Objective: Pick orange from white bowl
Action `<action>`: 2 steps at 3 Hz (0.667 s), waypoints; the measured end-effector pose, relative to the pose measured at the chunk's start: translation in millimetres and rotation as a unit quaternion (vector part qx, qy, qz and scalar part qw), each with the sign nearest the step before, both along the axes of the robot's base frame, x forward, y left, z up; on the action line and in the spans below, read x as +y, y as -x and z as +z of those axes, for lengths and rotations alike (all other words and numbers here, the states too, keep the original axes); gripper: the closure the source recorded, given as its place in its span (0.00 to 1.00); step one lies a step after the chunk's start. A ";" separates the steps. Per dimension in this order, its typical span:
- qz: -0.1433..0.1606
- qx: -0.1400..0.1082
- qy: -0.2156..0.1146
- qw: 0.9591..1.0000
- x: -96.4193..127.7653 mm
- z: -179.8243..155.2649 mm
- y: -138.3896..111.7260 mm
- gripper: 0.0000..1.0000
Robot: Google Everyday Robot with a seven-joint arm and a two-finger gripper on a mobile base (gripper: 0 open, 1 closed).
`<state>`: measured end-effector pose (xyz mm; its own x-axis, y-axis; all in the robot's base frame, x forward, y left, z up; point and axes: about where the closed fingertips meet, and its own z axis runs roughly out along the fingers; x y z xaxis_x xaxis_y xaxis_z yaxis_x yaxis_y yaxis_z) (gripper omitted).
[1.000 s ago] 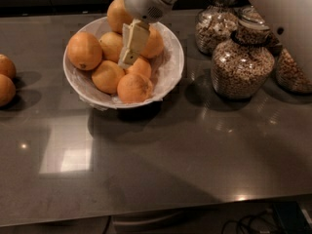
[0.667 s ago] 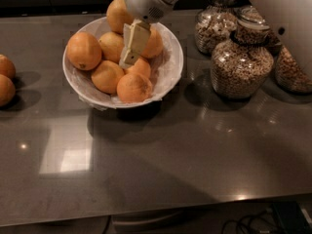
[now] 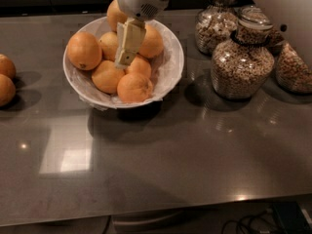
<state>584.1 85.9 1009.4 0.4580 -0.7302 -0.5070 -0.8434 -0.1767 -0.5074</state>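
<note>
Claw (image 3: 125,58) in white bowl (image 3: 171,74), blocks mid pile; it's open. Orange (image 3: 84,50) at bowl's left.

The orange (image 3: 84,50) is deep orange with a small dark spot. The bowl (image 3: 173,67) is white, with a crinkly white liner (image 3: 95,102). The gripper (image 3: 125,58), over the bowl, is cream. The counter (image 3: 170,155) is shiny dark grey. The jars (image 3: 242,67) hold brown and tan bits.
</note>
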 end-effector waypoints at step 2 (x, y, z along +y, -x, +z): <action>0.012 0.016 0.018 1.000 22.4 -17.2 -21.4 0.00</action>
